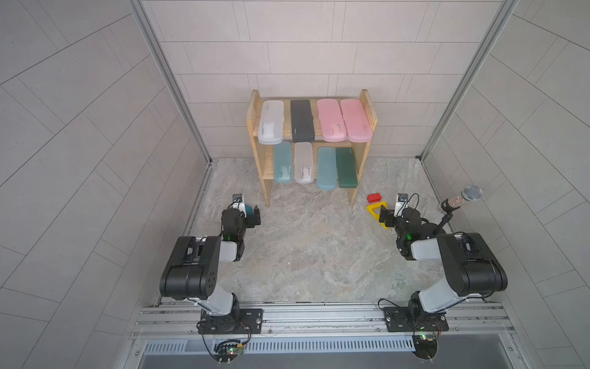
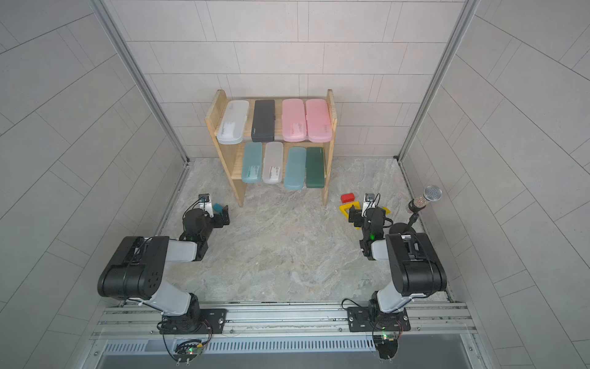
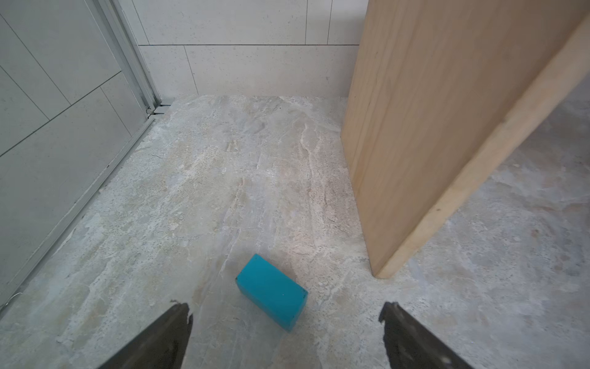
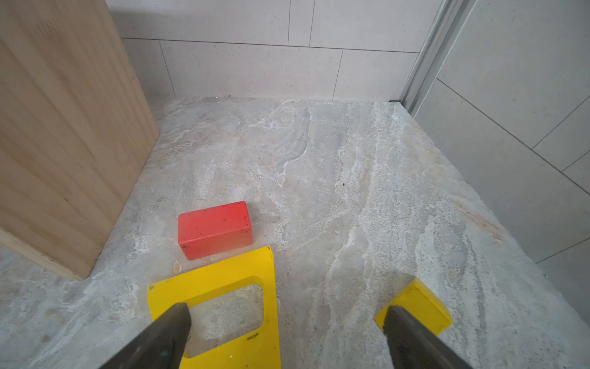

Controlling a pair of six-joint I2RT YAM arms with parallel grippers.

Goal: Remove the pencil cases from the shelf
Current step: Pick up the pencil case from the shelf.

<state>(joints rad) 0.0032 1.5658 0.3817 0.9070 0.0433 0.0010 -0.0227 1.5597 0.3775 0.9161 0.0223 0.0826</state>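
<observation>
The shelf (image 1: 253, 118) stands against the back wall with the pencil cases lying flat on both tiers. On the top tier lie a frosted white case (image 1: 271, 122), a black case (image 1: 302, 120) and two pink cases (image 1: 330, 119) (image 1: 355, 119). The lower tier holds a teal case (image 1: 283, 163), a frosted white case (image 1: 303, 163), another teal case (image 1: 327, 168) and a dark green case (image 1: 347, 167). My left gripper (image 3: 285, 311) hangs open and empty near the shelf's left leg (image 3: 431, 127). My right gripper (image 4: 287, 309) hangs open and empty by the shelf's right side board (image 4: 64, 127).
A blue block (image 3: 271, 290) lies on the floor just ahead of the left gripper. A red block (image 4: 215, 228) and a yellow frame lie under and ahead of the right gripper. A microphone on a stand (image 1: 463, 199) stands at the right wall.
</observation>
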